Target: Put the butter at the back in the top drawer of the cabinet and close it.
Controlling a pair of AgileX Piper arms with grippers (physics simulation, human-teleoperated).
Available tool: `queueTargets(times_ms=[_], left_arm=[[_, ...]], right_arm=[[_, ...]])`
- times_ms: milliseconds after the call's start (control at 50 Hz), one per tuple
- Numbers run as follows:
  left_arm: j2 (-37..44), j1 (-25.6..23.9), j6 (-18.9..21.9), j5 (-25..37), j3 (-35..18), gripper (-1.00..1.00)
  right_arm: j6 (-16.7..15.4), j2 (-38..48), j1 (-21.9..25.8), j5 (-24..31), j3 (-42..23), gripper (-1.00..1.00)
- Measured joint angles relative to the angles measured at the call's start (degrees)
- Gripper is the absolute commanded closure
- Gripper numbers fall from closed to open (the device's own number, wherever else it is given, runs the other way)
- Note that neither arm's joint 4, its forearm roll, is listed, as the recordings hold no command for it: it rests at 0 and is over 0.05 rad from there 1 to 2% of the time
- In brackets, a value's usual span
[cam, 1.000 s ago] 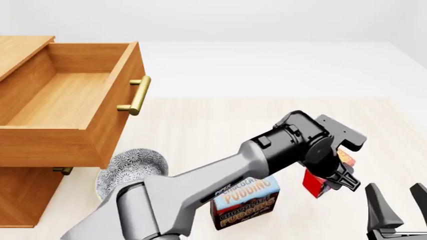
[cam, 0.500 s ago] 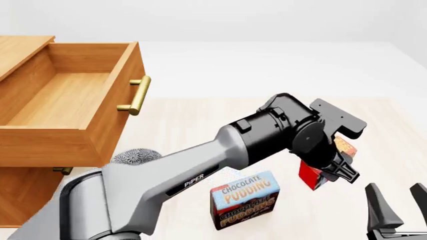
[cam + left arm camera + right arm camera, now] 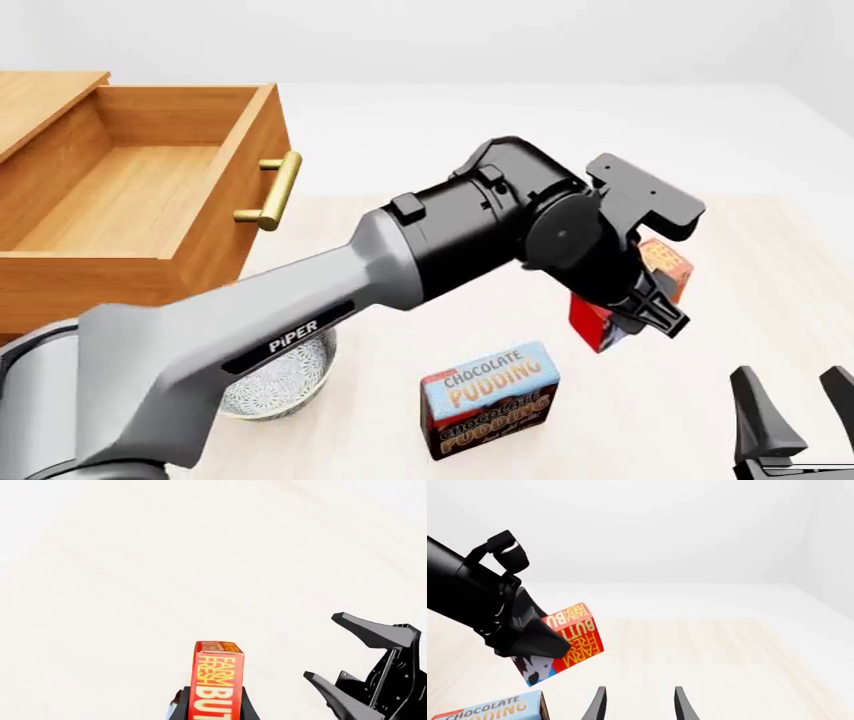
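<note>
My left gripper (image 3: 641, 300) is shut on the butter (image 3: 597, 322), a small red box with yellow and white lettering, and holds it in the air above the table right of centre. The butter also shows in the left wrist view (image 3: 217, 680) and the right wrist view (image 3: 572, 636). The cabinet (image 3: 47, 385) stands at the left with its top drawer (image 3: 127, 200) pulled open and empty, brass handle (image 3: 274, 190) facing right. My right gripper (image 3: 798, 420) is open and empty at the bottom right, and its fingers show in its own view (image 3: 639, 706).
A blue-and-brown Chocolate Pudding box (image 3: 490, 398) stands on the table below the held butter. A patterned grey bowl (image 3: 274, 375) sits by the cabinet's foot, partly behind my left arm. The right gripper shows in the left wrist view (image 3: 373, 672).
My left gripper has lifted the butter up and a little to the left, away from the table. The arm has risen and swung. The right gripper has not moved.
</note>
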Motion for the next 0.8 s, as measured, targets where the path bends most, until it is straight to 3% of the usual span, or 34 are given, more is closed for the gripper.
queueTargets(times_ms=[800], left_arm=[[-12.6,4.6,4.0,2.0,7.7,1.0]], right_arm=[[0.0,0.0,0.0,0.0,0.0,-1.0]])
